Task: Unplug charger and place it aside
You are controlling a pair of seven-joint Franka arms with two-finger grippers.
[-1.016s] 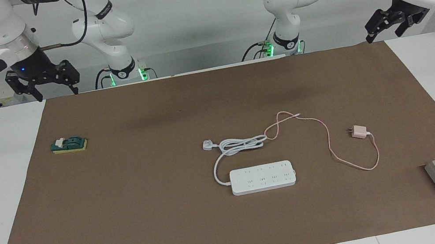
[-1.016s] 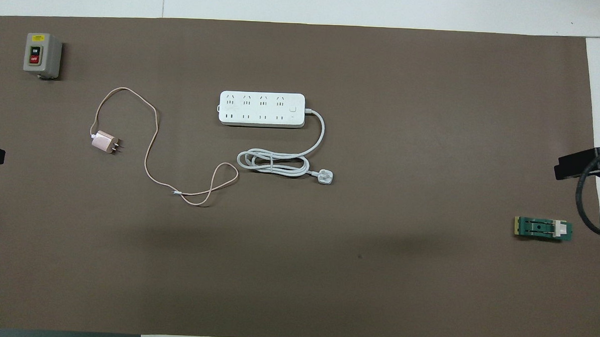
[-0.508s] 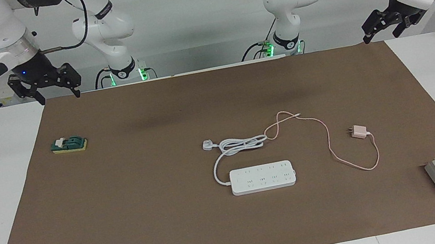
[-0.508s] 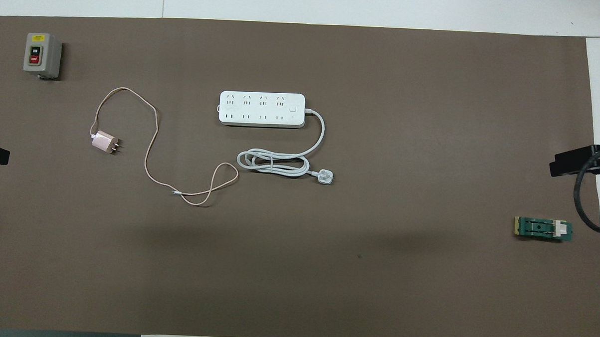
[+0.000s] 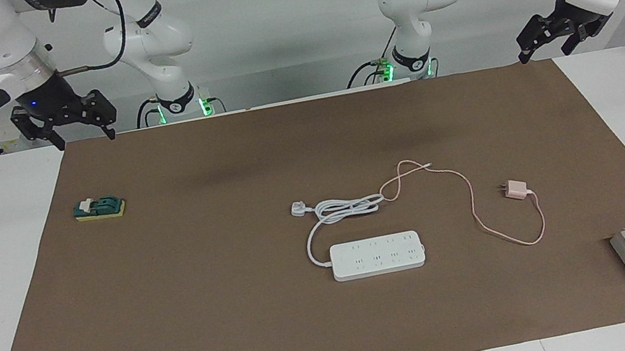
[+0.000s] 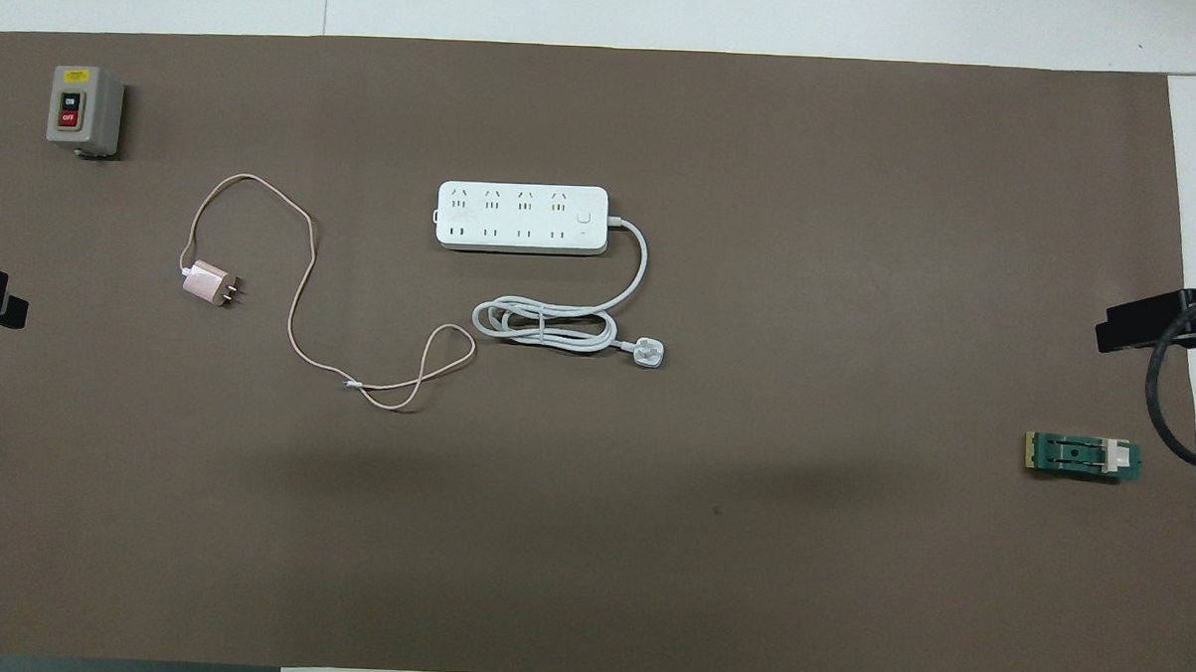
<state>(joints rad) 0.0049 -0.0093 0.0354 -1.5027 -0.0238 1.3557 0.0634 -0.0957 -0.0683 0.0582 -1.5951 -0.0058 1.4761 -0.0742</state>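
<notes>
Brown mat [image 5: 185, 326], cube-shaped pink charger [image 5: 516, 189] unplugged

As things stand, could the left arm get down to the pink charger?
Probably yes. The charger lies unplugged on the mat toward the left arm's end, nothing on or against it but its own cable; the left gripper is raised and empty.

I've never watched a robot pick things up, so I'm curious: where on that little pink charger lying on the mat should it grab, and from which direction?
Probably the charger by its cube body, from straight above, fingers closing on the two flat sides. It lies flat on the brown mat, prongs pointing toward the power strip, thin cable leaving its other end, so both ends are poor holds. The left gripper, raised over the mat's edge, is at its end of the table.
</notes>
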